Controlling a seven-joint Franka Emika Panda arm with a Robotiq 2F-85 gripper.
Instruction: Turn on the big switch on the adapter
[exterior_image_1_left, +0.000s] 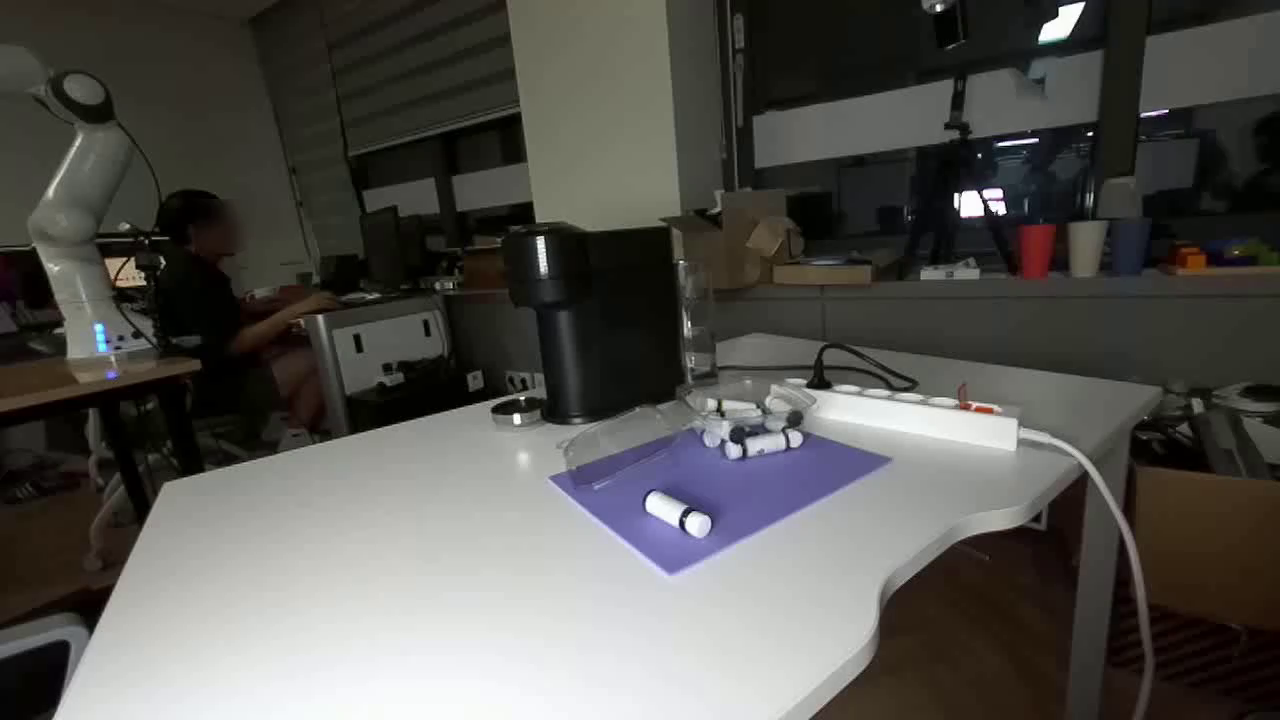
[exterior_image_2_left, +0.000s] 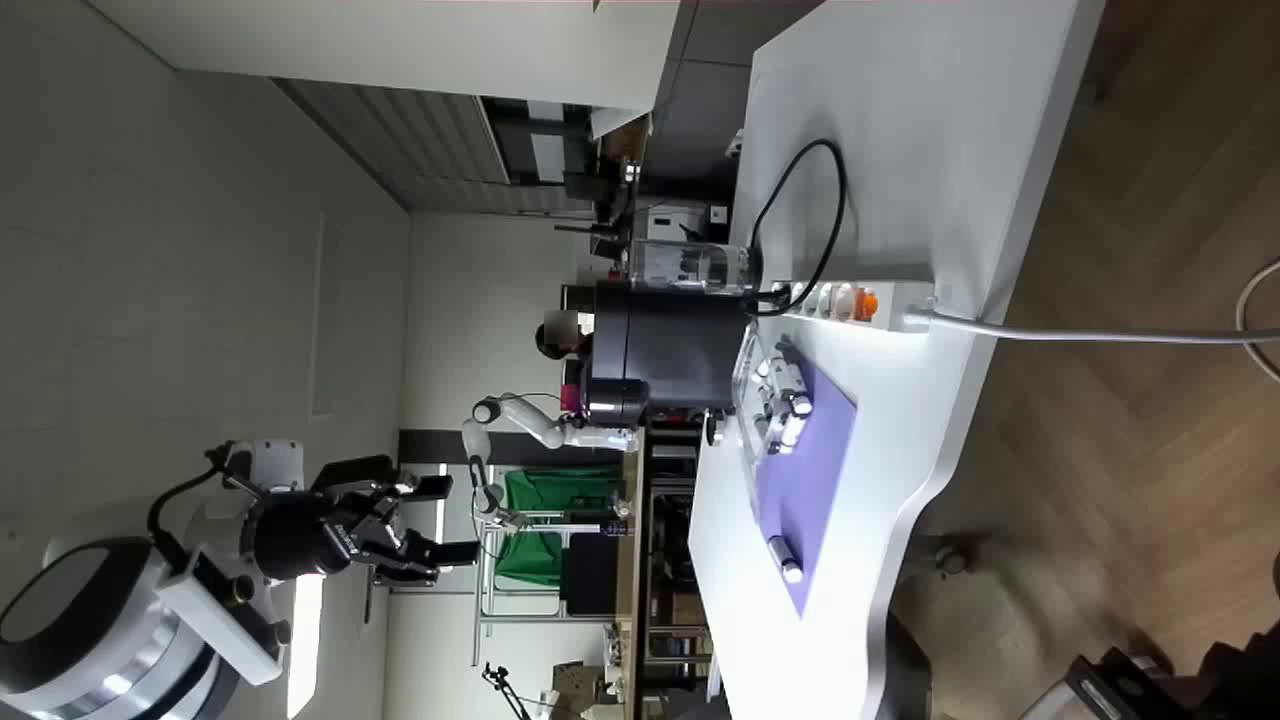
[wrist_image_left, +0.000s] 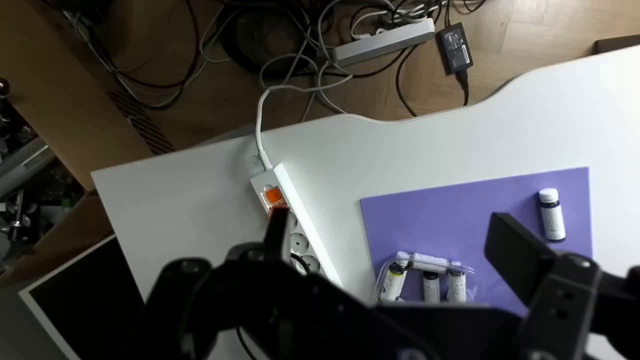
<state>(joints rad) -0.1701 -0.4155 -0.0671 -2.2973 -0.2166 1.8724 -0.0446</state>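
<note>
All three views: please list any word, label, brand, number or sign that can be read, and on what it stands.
None can be read.
Gripper, in an exterior view: pale lettering, too small and blurred.
Lone bottle on the purple mat: label print too blurred; other bottles likewise.
Black power brick on the floor: label print too small.
Orange switch on the white power strip: no legible marking.

It's a robotics lab; two robot arms (exterior_image_2_left: 125, 640) show.
</note>
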